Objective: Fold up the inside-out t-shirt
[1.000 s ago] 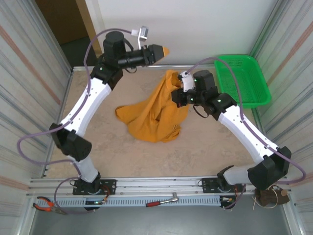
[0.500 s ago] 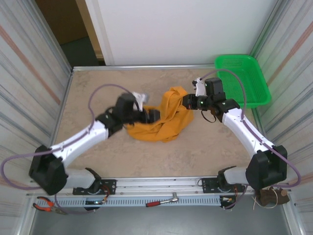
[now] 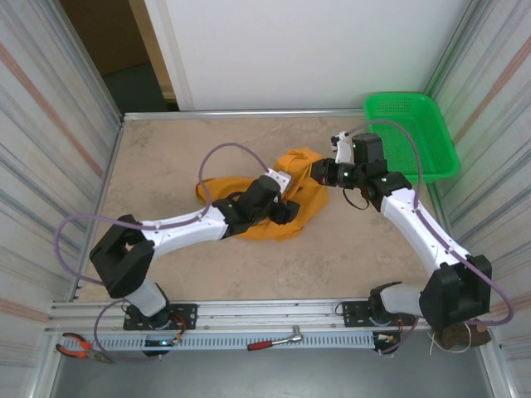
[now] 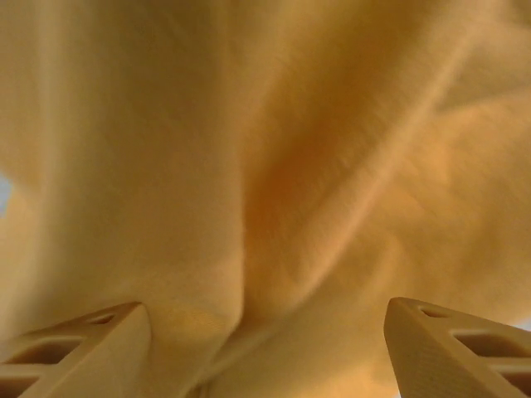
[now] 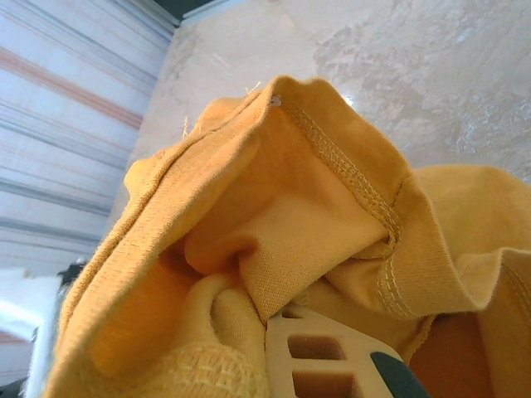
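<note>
Well, the shirt [image 3: 305,186] lies bunched mid-table. Left gripper [image 4: 264,313] is wide open against it. Right gripper [image 3: 320,173] pinches its far right edge.

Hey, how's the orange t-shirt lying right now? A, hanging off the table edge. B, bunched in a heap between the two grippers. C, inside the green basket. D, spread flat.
B: the inside-out t-shirt is a crumpled heap mid-table, with the left gripper on its near side and the right gripper at its right edge.
</note>
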Action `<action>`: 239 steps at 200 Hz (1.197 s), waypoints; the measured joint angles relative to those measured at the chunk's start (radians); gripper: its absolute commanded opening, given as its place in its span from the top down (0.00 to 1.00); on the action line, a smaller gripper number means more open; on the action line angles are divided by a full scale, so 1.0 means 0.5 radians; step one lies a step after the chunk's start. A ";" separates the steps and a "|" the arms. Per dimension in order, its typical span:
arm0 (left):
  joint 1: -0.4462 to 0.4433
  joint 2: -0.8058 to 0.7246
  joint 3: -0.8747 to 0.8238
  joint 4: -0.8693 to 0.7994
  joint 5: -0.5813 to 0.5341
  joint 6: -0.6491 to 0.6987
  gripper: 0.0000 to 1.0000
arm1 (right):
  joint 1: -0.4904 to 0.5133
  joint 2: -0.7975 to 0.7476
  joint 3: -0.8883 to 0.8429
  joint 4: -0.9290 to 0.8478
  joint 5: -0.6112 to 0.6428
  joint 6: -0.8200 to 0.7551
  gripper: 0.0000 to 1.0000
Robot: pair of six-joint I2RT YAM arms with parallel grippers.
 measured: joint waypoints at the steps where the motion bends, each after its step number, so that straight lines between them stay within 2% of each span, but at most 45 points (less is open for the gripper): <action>1: 0.001 0.002 0.002 0.001 -0.004 0.000 0.38 | 0.000 -0.004 -0.002 -0.001 0.001 0.001 1.00; 7: 0.018 0.026 0.033 -0.002 -0.024 0.017 0.50 | 0.000 -0.020 -0.006 -0.001 0.001 0.006 1.00; 17: 0.066 0.056 0.079 -0.002 -0.024 0.028 0.75 | 0.000 -0.048 -0.014 -0.001 0.002 0.011 1.00; 31: 0.159 0.079 0.137 -0.014 0.015 0.067 1.00 | -0.002 -0.085 -0.032 -0.001 0.003 0.032 1.00; 44: 0.270 0.079 0.198 -0.066 0.108 0.124 1.00 | -0.008 -0.112 -0.052 0.000 0.008 0.045 1.00; 62: 0.431 0.047 0.294 -0.161 0.343 0.166 1.00 | -0.034 -0.114 -0.066 0.008 0.021 0.068 1.00; 97: 0.696 -0.179 0.443 -0.352 0.999 0.180 1.00 | -0.148 0.079 -0.027 0.121 0.053 0.165 1.00; 101: 0.714 -0.201 0.459 -0.362 1.065 0.179 1.00 | -0.163 0.124 -0.005 0.134 0.056 0.173 0.91; 109: 0.744 -0.249 0.493 -0.371 1.204 0.157 1.00 | -0.183 0.223 0.050 0.150 0.062 0.201 0.62; 114: 0.755 -0.271 0.508 -0.371 1.276 0.146 1.00 | -0.193 0.291 0.104 0.153 0.072 0.204 0.54; 134: 0.791 -0.343 0.538 -0.358 1.501 0.063 1.00 | -0.247 0.474 0.258 0.141 0.168 0.199 0.45; 154: 0.815 -0.349 0.537 -0.340 1.632 -0.029 1.00 | -0.260 0.395 0.230 0.086 0.281 0.195 0.41; 171: 0.827 -0.323 0.532 -0.325 1.703 -0.095 1.00 | -0.157 0.128 0.098 0.037 0.432 0.180 0.37; 186: 0.840 -0.301 0.521 -0.316 1.762 -0.145 1.00 | 0.048 -0.172 -0.036 0.012 0.552 0.150 0.32; 202: 0.853 -0.285 0.518 -0.316 1.807 -0.175 1.00 | 0.282 -0.365 -0.141 0.050 0.642 0.132 0.28; 218: 0.861 -0.277 0.518 -0.317 1.833 -0.195 1.00 | 0.452 -0.383 -0.216 0.127 0.709 0.103 0.25; 239: 0.866 -0.275 0.518 -0.316 1.865 -0.219 1.00 | 0.584 -0.174 -0.222 0.203 0.776 0.063 0.24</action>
